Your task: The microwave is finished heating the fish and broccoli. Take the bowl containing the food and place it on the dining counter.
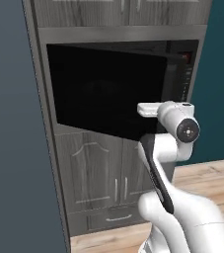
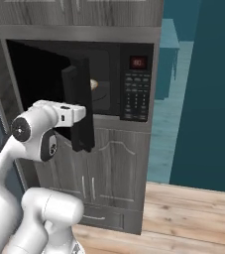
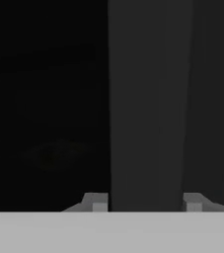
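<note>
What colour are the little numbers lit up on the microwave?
Red, on the microwave display; right base view shows it best.

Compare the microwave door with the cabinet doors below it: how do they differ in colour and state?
The microwave door is black and swung partly open; the cabinet doors are grey wood-grain and shut. The microwave door is plain dark glass; the cabinet doors carry raised arched panels. Both sit in the same tall grey unit.
</note>
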